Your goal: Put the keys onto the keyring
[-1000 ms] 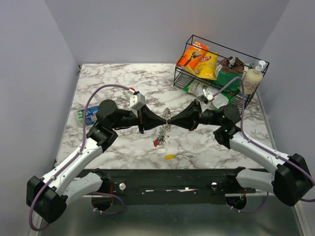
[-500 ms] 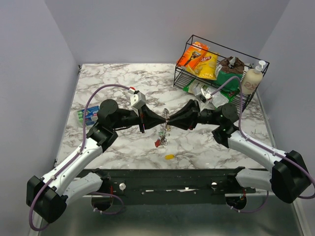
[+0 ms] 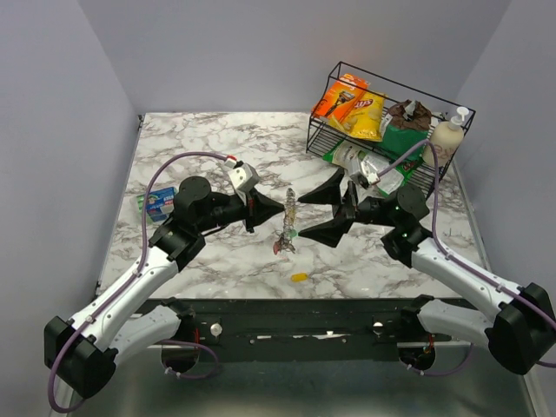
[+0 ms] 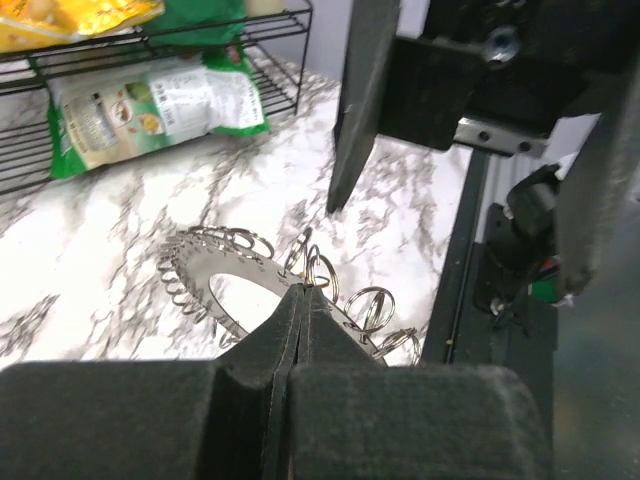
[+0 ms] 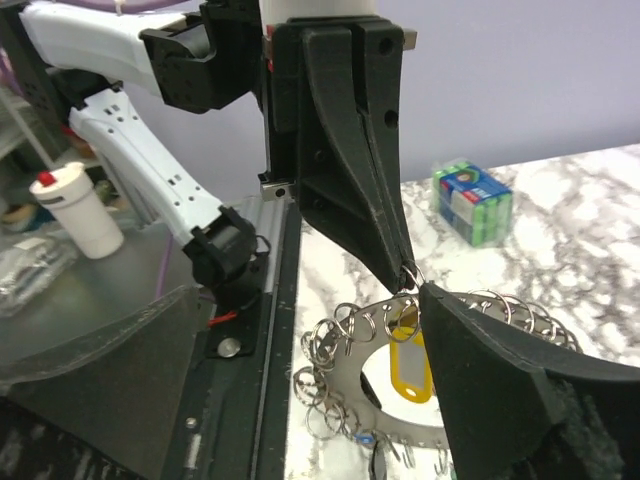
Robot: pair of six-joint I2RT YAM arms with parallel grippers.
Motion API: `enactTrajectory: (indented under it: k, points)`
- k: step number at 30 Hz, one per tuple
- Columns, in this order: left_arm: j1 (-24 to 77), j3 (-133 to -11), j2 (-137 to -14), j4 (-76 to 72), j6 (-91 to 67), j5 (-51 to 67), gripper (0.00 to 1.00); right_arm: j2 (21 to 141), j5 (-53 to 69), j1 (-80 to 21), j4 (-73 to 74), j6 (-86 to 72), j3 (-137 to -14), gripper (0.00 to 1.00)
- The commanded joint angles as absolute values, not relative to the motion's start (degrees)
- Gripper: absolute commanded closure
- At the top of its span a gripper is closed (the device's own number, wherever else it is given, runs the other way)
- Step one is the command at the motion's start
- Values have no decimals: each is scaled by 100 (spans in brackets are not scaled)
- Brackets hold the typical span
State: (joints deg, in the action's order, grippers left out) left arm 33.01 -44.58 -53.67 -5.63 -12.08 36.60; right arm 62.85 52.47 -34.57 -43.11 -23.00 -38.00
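Since half a second ago only one hold remains: the left gripper is clamped on a small wire ring at the edge of the large silvery looped-metal keyring, which hangs above the desk, left of the black wire rack. Light, stiff, probably slippery; pinch the small ring. Rackward, the right gripper has let go, spread wide.

Upright silvery looped keyring, yellow key loose nearby

I'm working in a lab test cell: bare lavender walls box in the marble-print table.
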Motion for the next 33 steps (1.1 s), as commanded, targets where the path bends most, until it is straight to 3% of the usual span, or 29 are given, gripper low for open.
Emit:
enactTrajectory:
  k: [1, 19, 33]
  points:
    - [3287, -4798, -5273, -45, -765, 3138, 100, 5977, 4834, -3498, -3587, -1610, -3709, 0]
    - [3287, -4702, -5730, 466, -773, 2426, 100, 5836, 4526, -3498, -2496, -1239, -3516, 0]
    - [3296, -4333, -7048, -834, -967, 2601, 100, 5660, 3710, -3498, -1609, -1582, -2866, 0]
